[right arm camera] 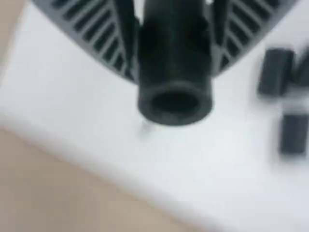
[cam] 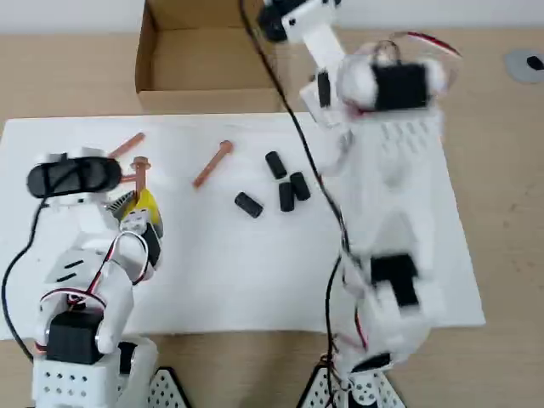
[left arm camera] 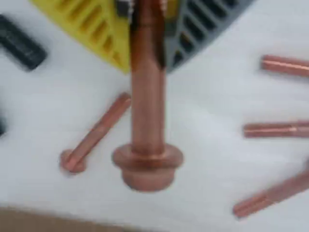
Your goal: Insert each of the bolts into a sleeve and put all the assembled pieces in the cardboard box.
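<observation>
Left gripper (left arm camera: 147, 63) pinching a bolt (left arm camera: 147, 130), right gripper (right arm camera: 175, 67) likely squeezing a sleeve (right arm camera: 175, 104), loose sleeves (cam: 286, 195) lying on mat (cam: 255, 272).

Left claw (cam: 138, 197) gripping bolt (cam: 141, 170), four sleeves (cam: 286, 196) nearby

A light brown wooden table top (cam: 501, 153) carries a large white rectangular mat of thin sheet material (cam: 255, 280). The mat lies flat and a little askew, its long edges running across the table. Bare wood shows as a wide band along the mat's far side and to its right, and as a narrower band along its near edge. Near the table's far right corner, well apart from the mat, lies a small flat grey round disc (cam: 517, 66) with a dark mark on it. Beyond the table's far edge runs a pale plain surface (cam: 68, 15).
</observation>
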Controlling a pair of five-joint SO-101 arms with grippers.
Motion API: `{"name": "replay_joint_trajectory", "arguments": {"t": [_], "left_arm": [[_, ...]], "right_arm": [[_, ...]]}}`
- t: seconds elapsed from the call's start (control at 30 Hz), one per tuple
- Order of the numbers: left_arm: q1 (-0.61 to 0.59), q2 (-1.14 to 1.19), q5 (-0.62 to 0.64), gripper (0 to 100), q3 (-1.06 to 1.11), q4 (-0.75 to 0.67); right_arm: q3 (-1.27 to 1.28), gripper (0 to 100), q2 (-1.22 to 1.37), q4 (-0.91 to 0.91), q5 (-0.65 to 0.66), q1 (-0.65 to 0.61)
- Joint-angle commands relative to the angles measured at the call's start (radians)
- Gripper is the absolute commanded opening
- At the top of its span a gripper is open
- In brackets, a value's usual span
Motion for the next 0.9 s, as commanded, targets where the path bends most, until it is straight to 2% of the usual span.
{"name": "replay_joint_trajectory", "arguments": {"t": [0.0,0.13,0.33,0.4,0.53,0.6,0.67,0.77,0.87], "left_arm": [[0.014,-0.016,0.040,1,-0.097,-0.021],[0.015,-0.081,-0.018,1,-0.106,-0.018],[0.017,-0.246,-0.127,1,-0.100,-0.025],[0.055,-0.274,-0.150,0,-0.097,-0.025],[0.164,-0.275,-0.164,0,-0.095,-0.018],[0.204,-0.275,-0.164,0,-0.098,-0.023],[0.232,-0.275,-0.164,0,-0.110,-0.026],[0.259,-0.277,-0.164,0,-0.166,-0.020],[0.293,-0.277,-0.164,0,-0.319,0.011]], "right_arm": [[0.079,1.0,-0.437,0.015,-0.009,-0.124],[0.417,1.0,-0.820,0.015,-0.005,-0.248],[1.175,1.0,-1.310,-0.048,-0.003,-0.251],[1.434,1.0,-1.454,-0.203,-0.002,-0.249],[1.876,1.0,-1.695,-0.713,-0.012,-0.214],[2.049,1.0,-1.782,-0.948,-0.095,-0.237],[2.196,1.0,-1.857,-1.117,-0.269,-0.303],[2.324,0.9,-1.951,-1.186,-0.476,-0.403],[2.408,0.9,-2.038,-1.189,-0.502,-0.499]]}}
